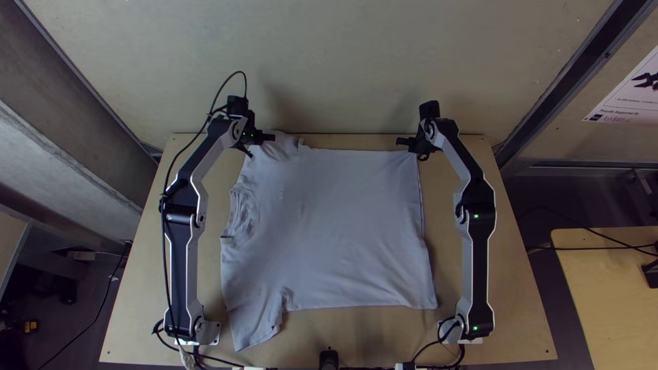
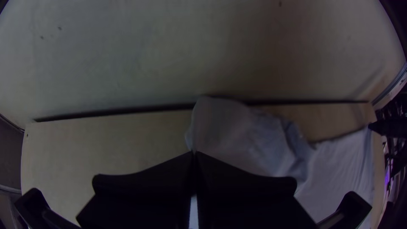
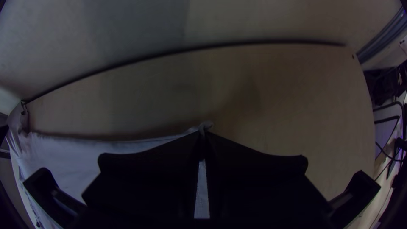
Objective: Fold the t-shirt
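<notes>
the t-shirt lies spread on the counter between the arms, neck opening to the left, hem to the right. at the left, the left fingers are closed on the edge of the far sleeve, which is rumpled. at the right, the right fingers are closed on the far corner of the hem.

the step looks like doubling the far half over the near one. it wants both grips raised together, the far edge drawn just taut, then carried low towards the near side at one pace. the left grip should aim for the near sleeve, the right for the near hem corner, opening only once the cloth is down. if the left lags, the sleeve may bunch and the fold run skewed; too hard a pull could slip the corner.

the counter is pale wood, its far edge close to a plain panel. a grey wall slopes by at the left; to the right are a dark metal rail, a poster and a second wooden table.
</notes>
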